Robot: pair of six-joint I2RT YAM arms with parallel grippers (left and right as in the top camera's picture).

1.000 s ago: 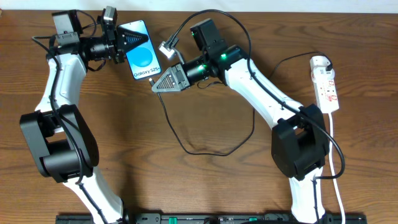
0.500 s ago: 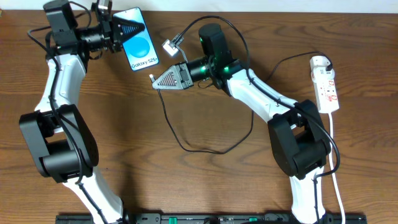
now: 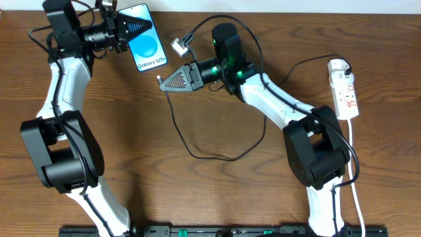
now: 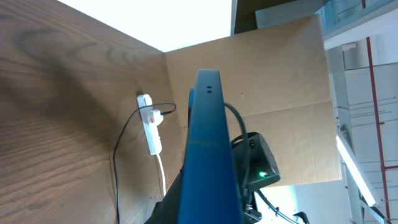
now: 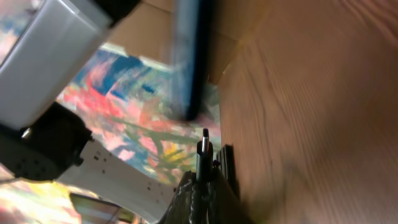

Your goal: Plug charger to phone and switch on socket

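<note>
The left fingers (image 3: 135,27) pinch the phone (image 3: 150,49) near the desk's (image 3: 197,197) far edge; the wrist view shows it edge-on. The right fingers (image 3: 179,79) clamp the charger (image 3: 220,160) at its plug (image 5: 204,148) — the tip stops short of the phone's lower edge, with open wood between. The socket (image 3: 346,89) lies well apart, along the right edge.

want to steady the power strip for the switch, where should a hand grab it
Grip the power strip across its narrow width, towards the lower end, coming straight down from above. It lies flat with long parallel sides, and the black cable joins near its rounded top end, so stay clear there.
</note>
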